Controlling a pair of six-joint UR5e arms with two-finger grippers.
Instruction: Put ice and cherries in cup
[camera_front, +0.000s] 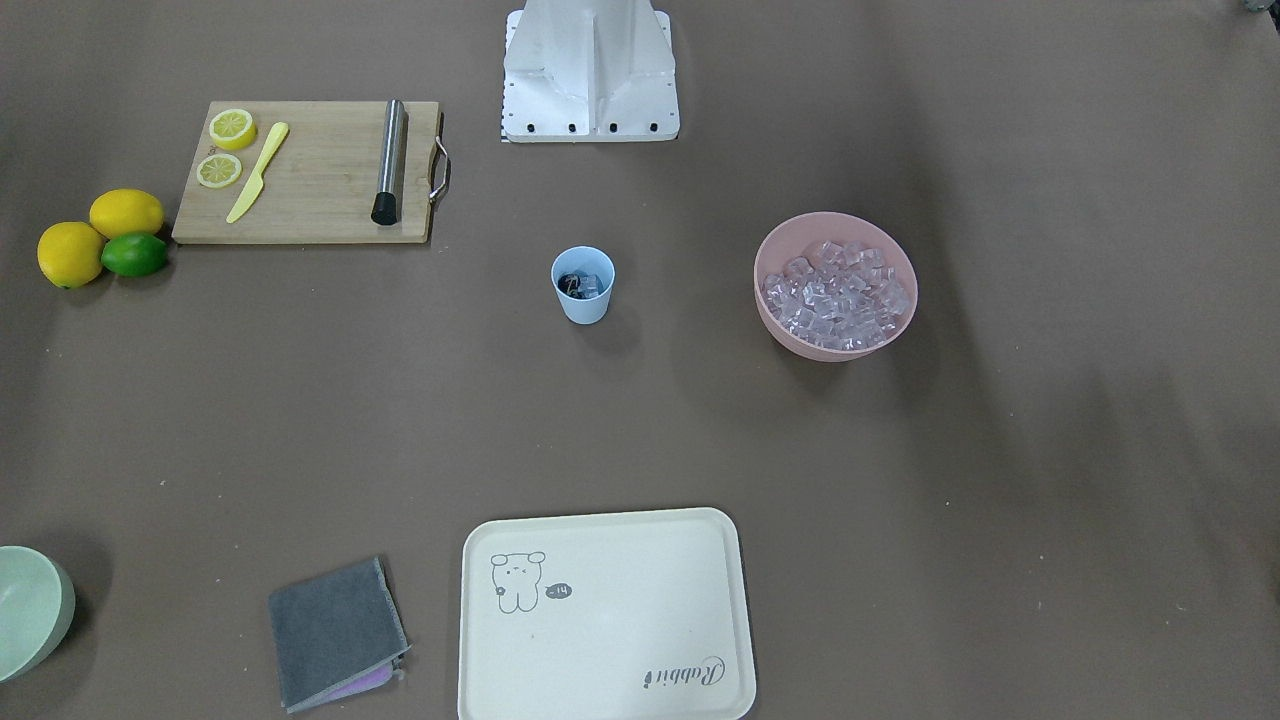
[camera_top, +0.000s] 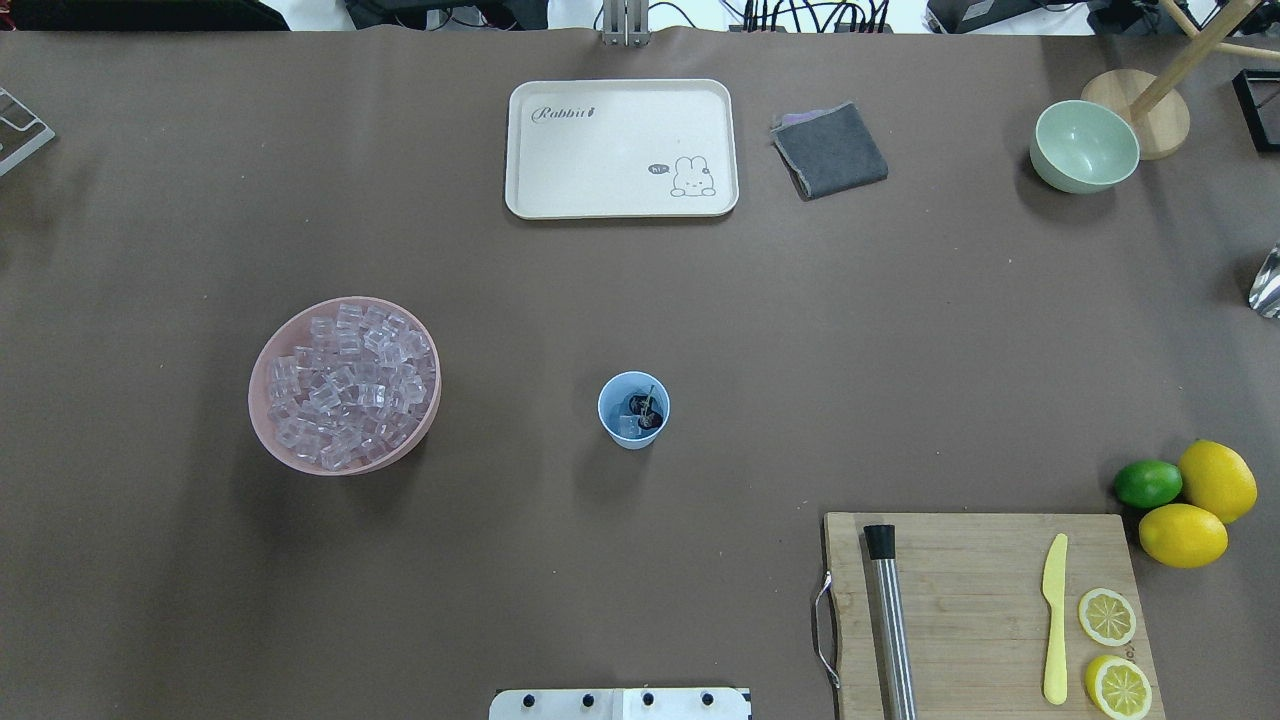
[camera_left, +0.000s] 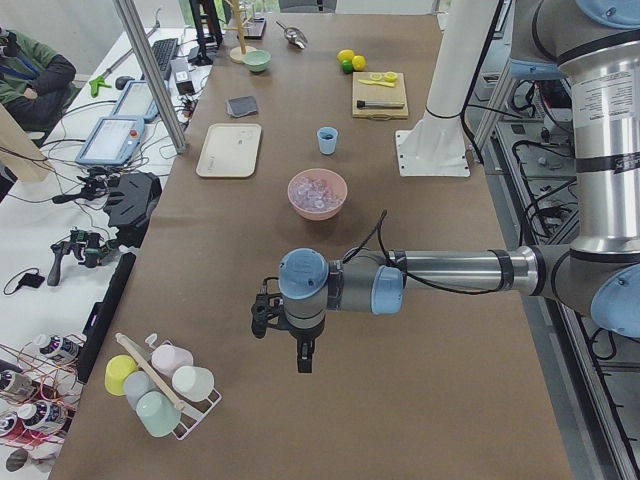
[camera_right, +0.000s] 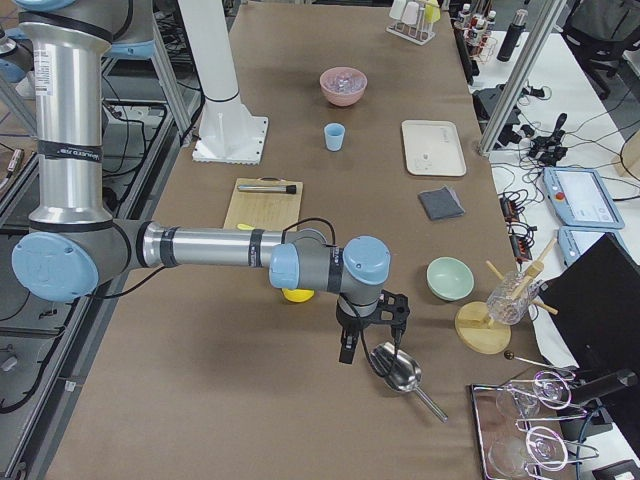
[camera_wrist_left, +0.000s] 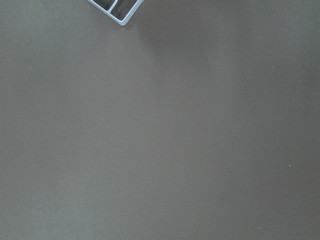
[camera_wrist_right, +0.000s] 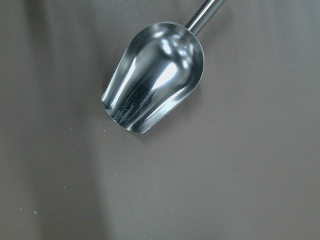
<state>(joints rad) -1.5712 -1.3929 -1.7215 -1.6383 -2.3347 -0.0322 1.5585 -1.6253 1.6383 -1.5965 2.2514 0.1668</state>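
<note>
Brown desk fills nearly whole view. White wire-frame corner juts in at top edge; faint darker shadow band on desk just right of frame corner.

Upright light-blue cup holds dark cherries and ice.

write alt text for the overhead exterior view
A light-blue cup holding dark cherries and ice stands mid-table, a pink bowl heaped with ice cubes to its left. A cream rabbit tray lies beyond it; a wooden cutting board with lemon slices and a yellow knife sits near right.
</note>
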